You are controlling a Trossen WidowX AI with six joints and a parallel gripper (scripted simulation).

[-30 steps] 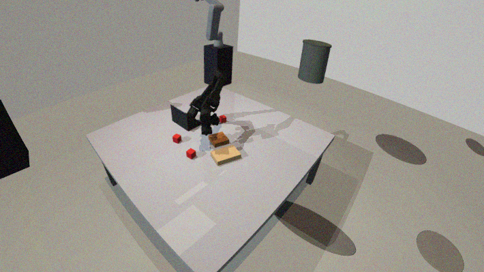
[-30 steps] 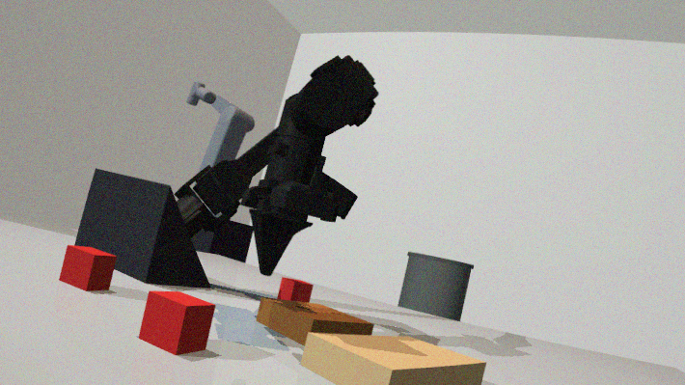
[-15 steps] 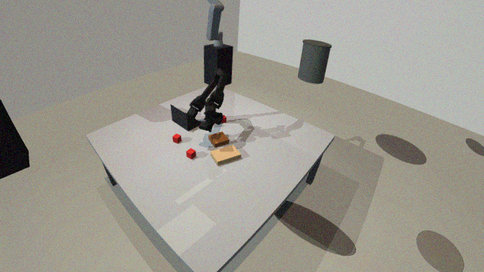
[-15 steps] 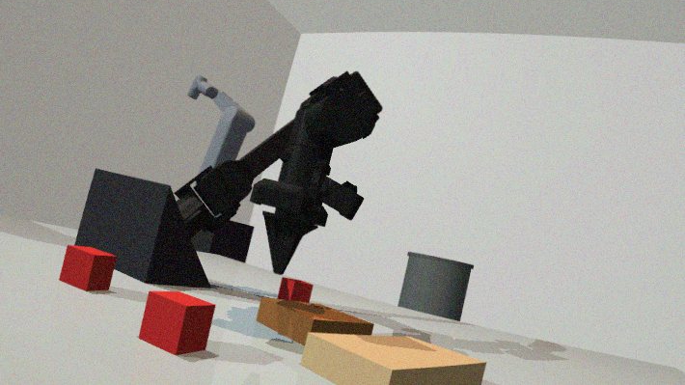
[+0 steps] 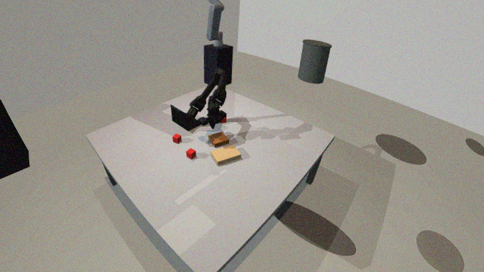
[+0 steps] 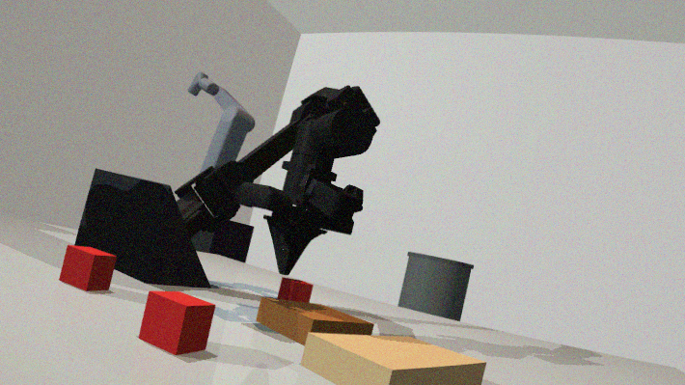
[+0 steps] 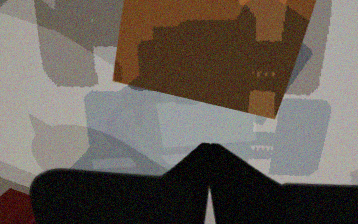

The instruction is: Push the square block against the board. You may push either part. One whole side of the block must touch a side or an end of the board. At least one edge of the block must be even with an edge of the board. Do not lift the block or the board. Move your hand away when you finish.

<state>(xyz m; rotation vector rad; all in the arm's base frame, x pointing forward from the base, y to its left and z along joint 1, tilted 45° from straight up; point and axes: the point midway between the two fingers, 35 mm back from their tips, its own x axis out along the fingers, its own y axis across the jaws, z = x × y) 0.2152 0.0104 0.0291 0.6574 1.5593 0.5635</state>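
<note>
The brown square block [image 5: 217,139] [image 6: 290,315] [image 7: 215,55] lies flat on the table. The longer pale tan board [image 5: 225,155] [image 6: 389,350] lies flat beside it, on the side away from the arm's base. A narrow strip of table shows between them in the top view. Their facing sides look roughly parallel there, but I cannot tell whether any edges are even. My gripper [image 5: 213,127] [image 6: 286,271] [image 7: 209,152] is shut and empty. Its tips are above the table on the arm's side of the block, clear of it. The board is not in the wrist view.
One red cube [image 5: 223,120] [image 6: 294,290] is behind the gripper. Two others, one farther [image 5: 176,138] [image 6: 87,268] and one nearer [image 5: 191,153] [image 6: 177,322], stand left of the block and board. The black wedge-shaped base [image 5: 182,118] [image 6: 131,229] is behind the cubes.
</note>
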